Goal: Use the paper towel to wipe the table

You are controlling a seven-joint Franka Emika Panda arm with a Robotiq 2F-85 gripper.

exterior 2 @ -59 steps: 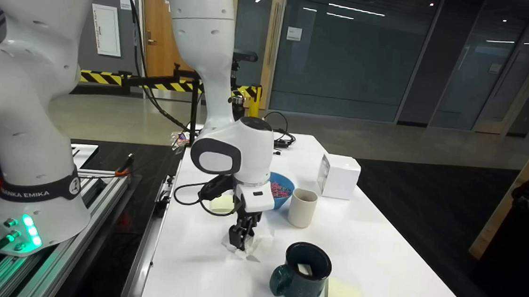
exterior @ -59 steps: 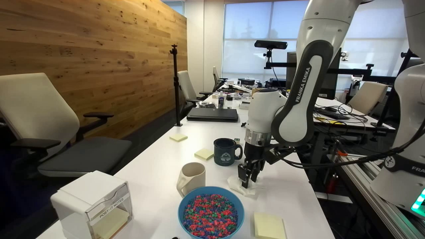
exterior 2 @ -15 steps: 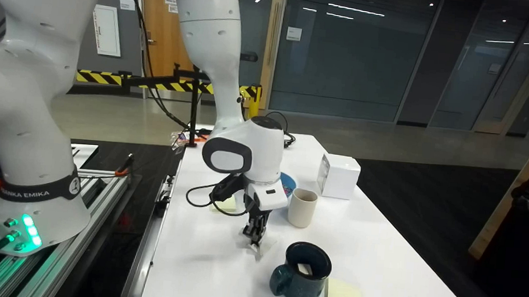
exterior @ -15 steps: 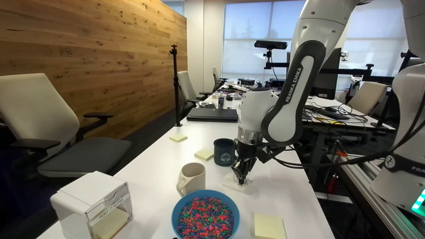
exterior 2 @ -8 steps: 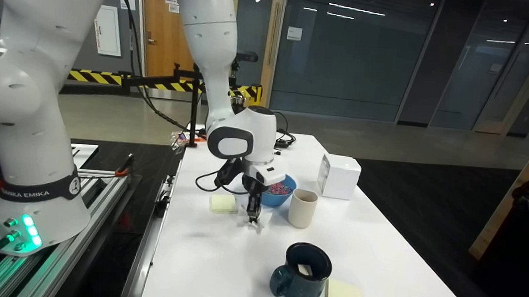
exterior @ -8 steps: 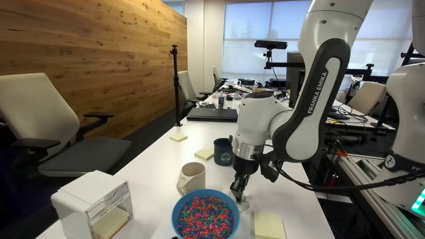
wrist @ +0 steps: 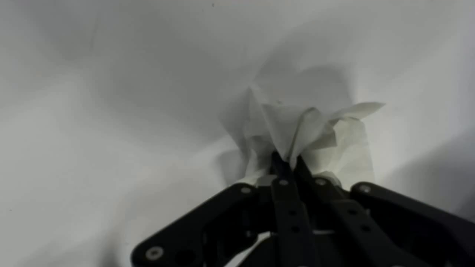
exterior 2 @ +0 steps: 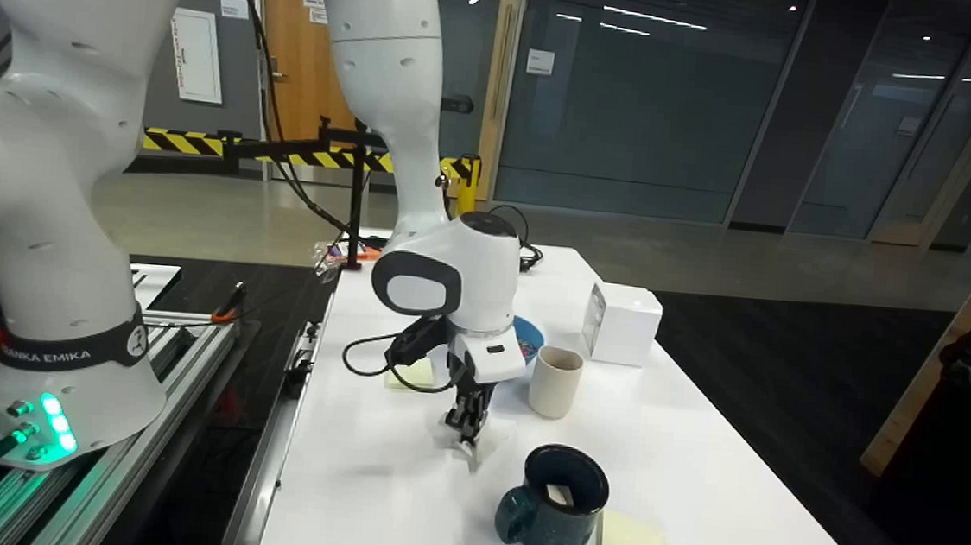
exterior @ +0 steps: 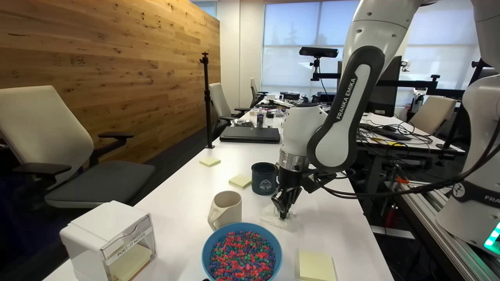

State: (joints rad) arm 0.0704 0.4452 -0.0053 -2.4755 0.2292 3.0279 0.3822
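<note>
Wrinkled and white, the paper towel [wrist: 350, 148] is pinched in my gripper [wrist: 291, 160], whose fingertips close on a fold of it. Its loose ends fan out around the fingers and seem to lie on the white table [wrist: 92, 155]. In both exterior views the gripper [exterior: 283, 214] points down at the tabletop [exterior 2: 398, 508], with the towel [exterior 2: 478, 456] spread under its tips. The pinched part of the towel is hidden between the fingers. Faint small specks show on the table in the wrist view.
A dark mug [exterior 2: 563, 521] stands close by the gripper. Beside the towel are a beige cup [exterior: 231, 212] and a blue bowl [exterior: 207, 251] of coloured bits. Yellow note pads [exterior: 316, 265], a white box [exterior 2: 624, 327] and a black laptop [exterior: 250, 134] also lie on the table.
Half a second ago the gripper and towel were beside the bowl; now they are back nearer the dark mug. Since the oldest frames, the bowl has shifted slightly. The grip has closed.
</note>
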